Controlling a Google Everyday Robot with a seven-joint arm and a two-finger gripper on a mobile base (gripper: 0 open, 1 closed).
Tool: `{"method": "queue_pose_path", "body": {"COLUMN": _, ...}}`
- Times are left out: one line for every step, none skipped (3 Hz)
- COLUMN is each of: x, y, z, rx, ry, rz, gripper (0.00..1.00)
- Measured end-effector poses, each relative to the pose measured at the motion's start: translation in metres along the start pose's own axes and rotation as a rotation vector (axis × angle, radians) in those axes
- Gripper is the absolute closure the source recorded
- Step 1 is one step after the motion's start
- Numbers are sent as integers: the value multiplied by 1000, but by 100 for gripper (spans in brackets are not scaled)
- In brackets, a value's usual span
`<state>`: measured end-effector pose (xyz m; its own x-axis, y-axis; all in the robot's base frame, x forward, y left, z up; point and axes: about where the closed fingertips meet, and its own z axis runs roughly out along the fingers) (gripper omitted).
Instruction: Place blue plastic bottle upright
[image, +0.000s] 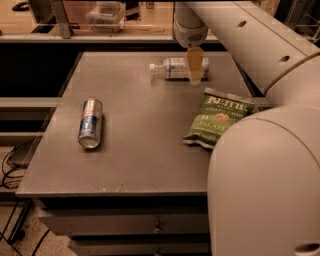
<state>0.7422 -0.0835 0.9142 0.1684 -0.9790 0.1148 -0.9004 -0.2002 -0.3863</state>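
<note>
A small clear plastic water bottle with a white screw cap and a pale bluish-white label (172, 68) lies on its side near the far edge of the grey flat surface (145, 155). Its cap points to the left and its body runs left to right, roughly parallel to that far edge.

The tan-tipped gripper (194, 70) hangs down at a tilt from the white robot arm (260, 45), which reaches in from the right. It sits directly in front of the right-hand part of the bottle, hiding part of the label, and in the picture its tip reaches down to about the bottle's near side. Whether it is open, closed or touching the bottle cannot be told from this angle.

A green crinkled snack bag with white lettering (218, 118) lies flat on the right side of the surface, nearer the camera than the bottle and apart from it. Its right edge is hidden behind the robot's rounded white body (265, 190), which fills the lower right corner.

A blue-and-silver metal can (90, 123) lies on its side on the left part of the surface, well apart from both the bottle and the bag, with one end facing the camera. Grey drawer fronts (125, 222) show below the near edge of the surface.
</note>
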Motion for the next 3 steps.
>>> {"method": "queue_pose_path", "body": {"x": -3, "y": -12, "z": 17, "rx": -4, "ry": 50, "rz": -9, "gripper": 0}}
{"method": "queue_pose_path", "body": {"x": -2, "y": -19, "z": 37, "rx": -16, "ry": 141, "rz": -18, "gripper": 0}}
{"method": "queue_pose_path", "body": {"x": 2, "y": -20, "z": 57, "rx": -39, "ry": 223, "rz": -20, "gripper": 0}}
